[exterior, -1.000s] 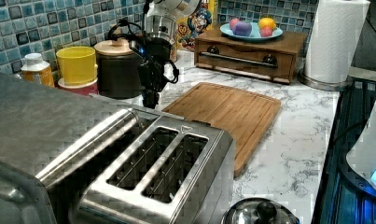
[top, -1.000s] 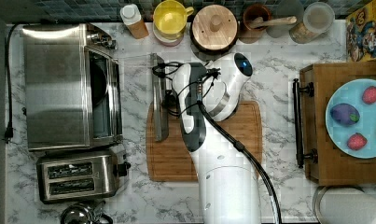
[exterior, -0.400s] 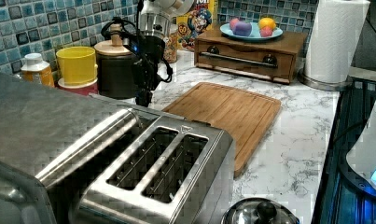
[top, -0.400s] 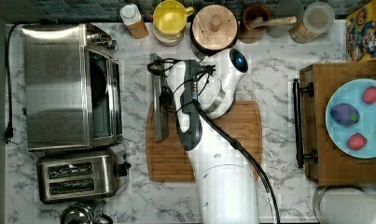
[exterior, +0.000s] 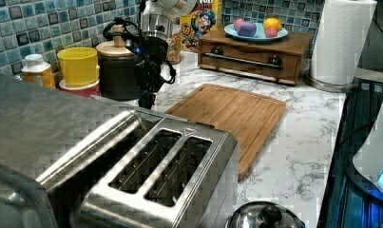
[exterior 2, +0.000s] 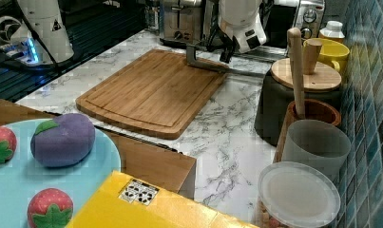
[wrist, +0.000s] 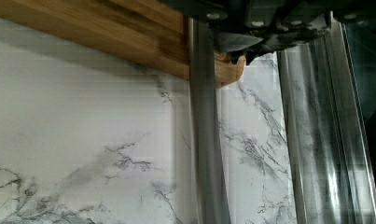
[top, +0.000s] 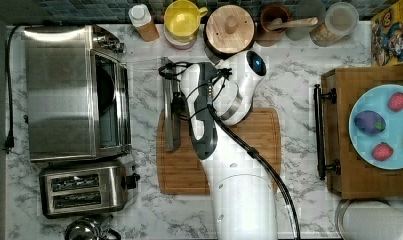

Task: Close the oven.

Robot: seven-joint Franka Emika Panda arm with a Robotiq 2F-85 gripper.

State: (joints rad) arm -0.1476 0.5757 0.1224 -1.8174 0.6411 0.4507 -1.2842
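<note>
The oven door is lying open, spanning the marble toward the cutting board; jars are crowding the backsplash side.

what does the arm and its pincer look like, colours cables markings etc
The arm is glossy white with rounded, tubular links and a dark grey segment toward the wrist. A blue light glows on one rounded joint. A thick black cable runs along it, and thinner black wires loop around the wrist. The pincer is black, below a silver metal ring.
</note>
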